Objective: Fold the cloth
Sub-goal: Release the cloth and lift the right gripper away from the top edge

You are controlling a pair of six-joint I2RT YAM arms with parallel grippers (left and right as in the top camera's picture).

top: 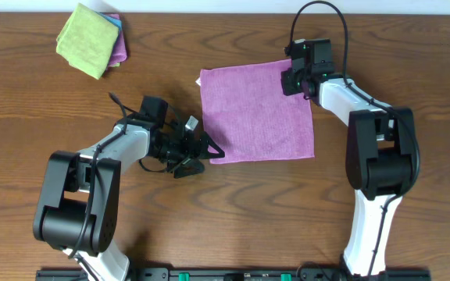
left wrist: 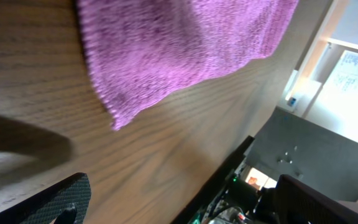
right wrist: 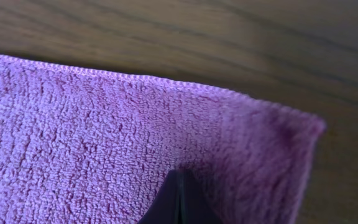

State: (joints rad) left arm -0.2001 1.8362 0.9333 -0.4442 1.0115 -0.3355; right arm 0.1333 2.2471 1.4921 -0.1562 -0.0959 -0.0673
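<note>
Lying flat between both grippers, the cloth [top: 256, 109] looks light, soft and floppy, best pinched at a corner. The left gripper [top: 208, 151] stands wide beside its near-left corner; the right gripper [top: 298, 80], closed, sits on its far-right corner.

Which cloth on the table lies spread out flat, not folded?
The mauve cloth at the centre: it lies open as one flat sheet, while the lime green cloth in the corner is folded small.

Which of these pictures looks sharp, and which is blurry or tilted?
Overhead: sharp, evenly lit. Left wrist: tilted, the cloth smeared by blur. Right wrist: cloth pile crisp, the dark right gripper at the bottom soft-edged.
</note>
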